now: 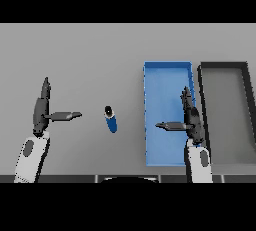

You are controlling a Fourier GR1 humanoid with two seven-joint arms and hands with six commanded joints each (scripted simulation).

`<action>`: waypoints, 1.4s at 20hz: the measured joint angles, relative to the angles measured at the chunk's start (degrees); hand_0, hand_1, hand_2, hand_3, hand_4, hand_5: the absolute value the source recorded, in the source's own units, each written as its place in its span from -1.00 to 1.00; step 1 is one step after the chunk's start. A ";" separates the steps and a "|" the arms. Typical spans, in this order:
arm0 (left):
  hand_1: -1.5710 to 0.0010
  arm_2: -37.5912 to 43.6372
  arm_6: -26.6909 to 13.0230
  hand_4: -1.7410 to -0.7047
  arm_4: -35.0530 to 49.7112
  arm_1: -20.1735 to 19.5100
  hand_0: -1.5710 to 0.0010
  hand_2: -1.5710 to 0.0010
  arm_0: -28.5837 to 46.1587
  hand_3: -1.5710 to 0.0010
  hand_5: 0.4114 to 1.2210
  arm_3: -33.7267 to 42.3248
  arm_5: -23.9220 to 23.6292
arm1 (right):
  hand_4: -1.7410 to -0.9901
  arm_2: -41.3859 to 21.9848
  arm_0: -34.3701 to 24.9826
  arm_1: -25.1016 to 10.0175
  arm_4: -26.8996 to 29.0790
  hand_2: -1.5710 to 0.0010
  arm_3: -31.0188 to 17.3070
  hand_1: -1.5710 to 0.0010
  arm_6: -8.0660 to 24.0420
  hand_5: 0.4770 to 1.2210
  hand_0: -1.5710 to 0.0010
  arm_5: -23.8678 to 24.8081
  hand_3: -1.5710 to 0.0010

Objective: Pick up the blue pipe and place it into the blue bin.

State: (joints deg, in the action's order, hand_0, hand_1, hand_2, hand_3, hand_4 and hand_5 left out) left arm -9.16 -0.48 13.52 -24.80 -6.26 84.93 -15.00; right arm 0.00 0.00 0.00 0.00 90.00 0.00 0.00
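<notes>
The dark right hand (191, 120) hangs over the flat blue plastic bin (167, 82), fingers straight, thumb stuck out. The dark left hand (42, 111) waits at the 9 o'clock side, fingers straight too, holding nothing. Between them, near the middle of the grey table (90, 50), stands the short blue pipe (110, 120) with its dark open end pointing up. It looks light, hard and smooth, so it may tip. Best to pinch its round middle. At 3 o'clock sits a dark grey bin (224, 66).

A bare test bench: plain grey table (75, 50) carrying a blue bin (150, 125) and dark bin (222, 66).
</notes>
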 measured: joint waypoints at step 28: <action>1.00 -18.53 0.90 0.22 -5.41 -10.61 1.00 1.00 2.00 1.00 -0.87 9.85 29.47 | 0.41 -6.35 0.93 -8.52 -10.88 1.00 4.56 1.00 -2.39 -0.75 1.00 -3.24 1.00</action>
State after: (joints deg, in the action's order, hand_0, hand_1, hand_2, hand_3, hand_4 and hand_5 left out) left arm -27.69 0.42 8.10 -35.41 -4.26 94.78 14.47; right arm -6.35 0.93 -8.52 -10.88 94.56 -2.39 -3.24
